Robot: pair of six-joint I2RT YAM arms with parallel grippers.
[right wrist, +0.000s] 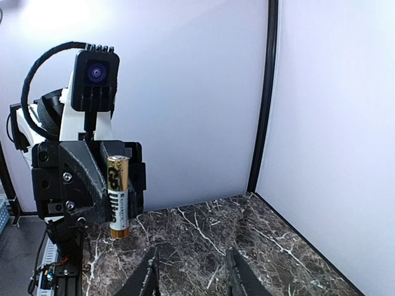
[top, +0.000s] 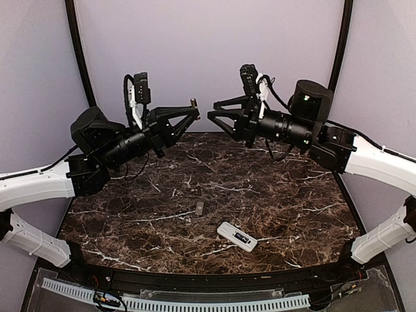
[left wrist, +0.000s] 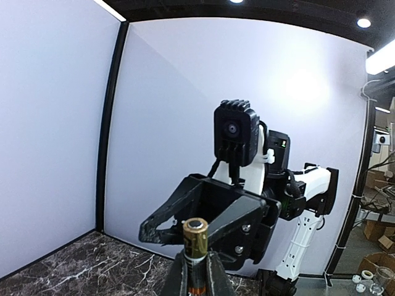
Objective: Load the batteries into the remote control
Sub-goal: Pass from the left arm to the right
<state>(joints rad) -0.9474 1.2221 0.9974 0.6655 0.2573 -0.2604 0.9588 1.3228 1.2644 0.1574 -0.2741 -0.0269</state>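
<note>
My left gripper [top: 195, 113] is raised high over the back of the table and shut on a battery [top: 193, 103]. In the left wrist view the battery [left wrist: 195, 237] stands gold-tipped between the fingers of the left gripper [left wrist: 196, 264]. My right gripper [top: 212, 110] faces it from a short gap away, open and empty. In the right wrist view the right gripper [right wrist: 192, 274] is spread wide, and the held battery [right wrist: 118, 196] stands upright to the upper left. A small flat grey piece lies on the table. The white remote control [top: 236, 236] lies near the front, a dark slot in its top face.
The dark marble table [top: 286, 195] is walled by pale panels with black corner posts [top: 78, 52]. A white perforated strip [top: 175, 303] runs along the near edge. Both arms hang well above the tabletop.
</note>
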